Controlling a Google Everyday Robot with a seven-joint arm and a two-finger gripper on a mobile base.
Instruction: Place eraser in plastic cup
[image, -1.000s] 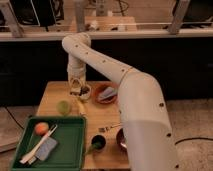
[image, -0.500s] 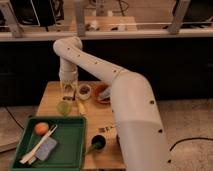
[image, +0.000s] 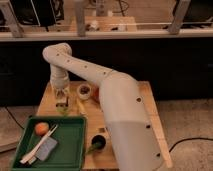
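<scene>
My gripper (image: 61, 98) hangs at the back left of the wooden table (image: 46, 102), pointing straight down. Right under it stands the small pale green plastic cup (image: 63, 110). A small dark spot (image: 62, 103) shows at the gripper's tip, just above the cup's rim; it may be the eraser, but I cannot tell. The arm reaches in from the lower right and covers much of the table's right half.
A green tray (image: 70, 150) at the front left holds an orange fruit (image: 41, 128), a flat grey pad (image: 46, 149) and pale sticks (image: 36, 146). A small white bowl (image: 85, 91) and a yellow item (image: 80, 106) lie right of the cup. A dark cup with a green item (image: 97, 143) stands at the front.
The gripper has swung left from beside the white bowl and now hangs lower, right over the pale green cup. Nothing else on the table has moved.
</scene>
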